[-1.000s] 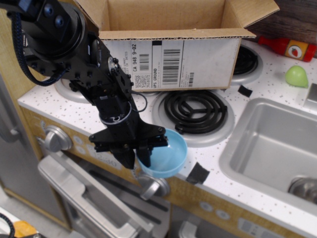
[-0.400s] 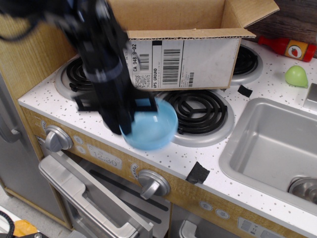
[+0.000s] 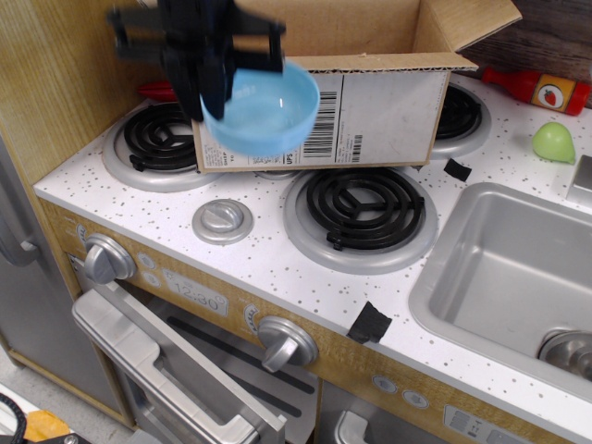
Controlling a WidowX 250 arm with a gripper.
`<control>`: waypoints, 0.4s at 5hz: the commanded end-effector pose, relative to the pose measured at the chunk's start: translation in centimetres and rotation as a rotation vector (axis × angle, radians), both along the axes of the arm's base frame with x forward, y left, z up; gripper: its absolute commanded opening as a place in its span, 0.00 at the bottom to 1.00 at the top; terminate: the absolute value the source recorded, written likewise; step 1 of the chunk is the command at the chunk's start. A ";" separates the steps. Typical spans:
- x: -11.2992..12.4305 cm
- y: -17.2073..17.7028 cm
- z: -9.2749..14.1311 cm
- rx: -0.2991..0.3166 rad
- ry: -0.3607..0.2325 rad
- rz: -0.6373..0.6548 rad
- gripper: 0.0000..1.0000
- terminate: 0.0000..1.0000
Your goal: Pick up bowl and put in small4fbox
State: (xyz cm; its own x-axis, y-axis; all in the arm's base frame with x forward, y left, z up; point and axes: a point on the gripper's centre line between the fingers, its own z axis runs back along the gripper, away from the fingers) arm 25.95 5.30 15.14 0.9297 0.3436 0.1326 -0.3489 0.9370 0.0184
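The bowl (image 3: 264, 111) is held by its rim in the closed end effector (image 3: 215, 72), raised before the small4fbox (image 3: 370, 111); placement inside is left.

The bowl (image 3: 262, 108), upper left of the frame, looks like smooth, glossy light-blue plastic. The tool (image 3: 211, 67) gripping its rim is matt black. Behind it, the small4fbox (image 3: 388, 102) is rough brown corrugated cardboard with a smooth white paper label. The desk (image 3: 277, 264) is a white speckled surface; its burner (image 3: 362, 205) shows black coils in a dull silver ring. At right, the sink (image 3: 499, 277) has a brushed-metal look.
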 end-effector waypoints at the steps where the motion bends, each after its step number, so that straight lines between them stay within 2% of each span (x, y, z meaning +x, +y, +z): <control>1: 4.6 1.5 4.1 0.072 -0.058 -0.030 0.00 0.00; 2: 6.5 2.6 4.4 0.084 -0.085 -0.031 0.00 0.00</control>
State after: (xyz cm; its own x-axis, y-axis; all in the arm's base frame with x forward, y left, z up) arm 32.42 8.22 17.58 0.9336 0.2944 0.2044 -0.3167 0.9446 0.0858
